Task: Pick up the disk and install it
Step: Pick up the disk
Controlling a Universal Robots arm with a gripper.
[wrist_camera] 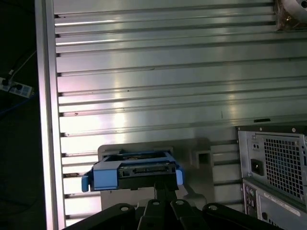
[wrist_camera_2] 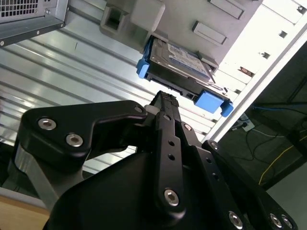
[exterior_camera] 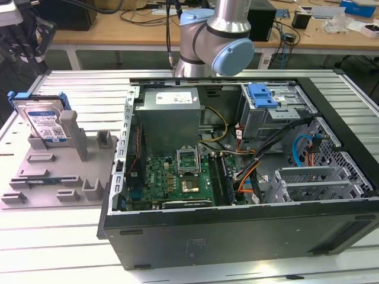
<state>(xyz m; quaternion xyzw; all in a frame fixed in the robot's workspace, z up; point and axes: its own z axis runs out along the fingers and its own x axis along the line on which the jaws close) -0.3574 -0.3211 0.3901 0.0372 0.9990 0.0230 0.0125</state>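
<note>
Silver rectangular disk (exterior_camera: 46, 120) in its blue plastic carrier leans in a grey plastic holder (exterior_camera: 59, 177) at the exterior view's left. The black gripper (wrist_camera_2: 165, 99) is near it, fingers together and empty.

— What does the arm look like from where you stand?
— Upper middle of the exterior view: the arm (exterior_camera: 228, 15) is a silver-grey tube with rounded pale-blue joint caps (exterior_camera: 233, 57). A thin black cable (exterior_camera: 169, 32) runs down beside it.
— And its end?
— In the second wrist view, the gripper (wrist_camera_2: 165, 101) is matte black, built of flat angular links pinned with shiny silver screws (wrist_camera_2: 74, 140), with a ribbed tip.
</note>
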